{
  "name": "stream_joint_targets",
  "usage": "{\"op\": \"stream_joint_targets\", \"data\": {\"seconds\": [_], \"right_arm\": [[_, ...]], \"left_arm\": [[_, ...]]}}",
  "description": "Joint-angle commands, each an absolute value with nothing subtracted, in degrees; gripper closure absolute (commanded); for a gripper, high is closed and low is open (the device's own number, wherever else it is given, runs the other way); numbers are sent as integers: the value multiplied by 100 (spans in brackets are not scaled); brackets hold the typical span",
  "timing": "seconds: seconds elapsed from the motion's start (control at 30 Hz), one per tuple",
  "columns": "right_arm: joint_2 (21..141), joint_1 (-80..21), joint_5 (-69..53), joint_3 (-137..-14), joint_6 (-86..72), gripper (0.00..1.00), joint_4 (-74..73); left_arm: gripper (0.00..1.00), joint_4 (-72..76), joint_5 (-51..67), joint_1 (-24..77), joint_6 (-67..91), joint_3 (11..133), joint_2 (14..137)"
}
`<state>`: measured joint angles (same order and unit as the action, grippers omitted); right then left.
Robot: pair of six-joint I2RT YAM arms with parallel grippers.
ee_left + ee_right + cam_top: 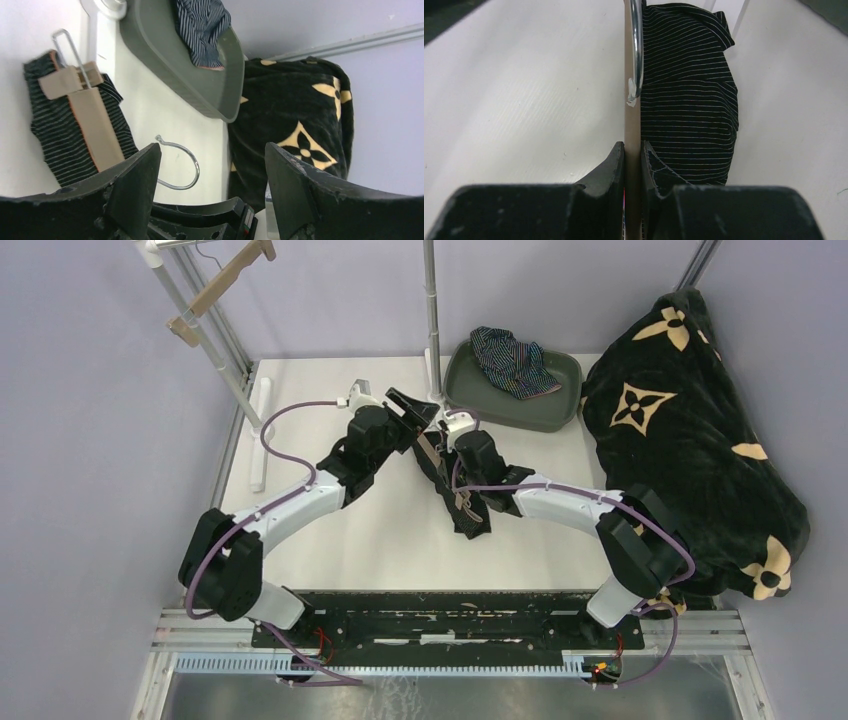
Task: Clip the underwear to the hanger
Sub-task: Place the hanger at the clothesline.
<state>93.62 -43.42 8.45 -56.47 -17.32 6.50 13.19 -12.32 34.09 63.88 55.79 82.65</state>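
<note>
A wooden clip hanger (440, 462) is held up above the white table, across the black pinstriped underwear (468, 508). My right gripper (443, 452) is shut on the hanger's wooden bar (632, 115). In the right wrist view its metal hook (638, 45) is just ahead and the black underwear (689, 100) lies to the right. My left gripper (408, 412) is open and empty just left of the hanger. The left wrist view shows the bar (92, 120), its clip (70, 80) over the black underwear (55, 135), and the hook (184, 165). The navy striped underwear (515, 360) lies in a grey tray (560, 412).
A big black blanket with tan flower motifs (690, 440) is piled along the right side. A metal pole (432, 310) stands behind the grippers. A rack at the back left carries another wooden hanger (220, 285). A white rail (260, 435) lies at the left.
</note>
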Motion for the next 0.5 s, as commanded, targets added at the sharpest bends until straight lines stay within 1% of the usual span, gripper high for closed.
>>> {"op": "stream_joint_targets", "data": {"seconds": [0.0,0.27,0.47], "right_arm": [[9187,-4370,787,-5546,-1605,99,1327],[9199,-4370,835,-5452,-1565,99,1520],[9211,-4374,989,-5457,-1560,99,1521]], "left_arm": [[18,2032,-470,3279,7049,5543,8437],[18,2271,1,3176,7313,5488,8605],[18,2210,95,3148,7338,5391,8592]]}}
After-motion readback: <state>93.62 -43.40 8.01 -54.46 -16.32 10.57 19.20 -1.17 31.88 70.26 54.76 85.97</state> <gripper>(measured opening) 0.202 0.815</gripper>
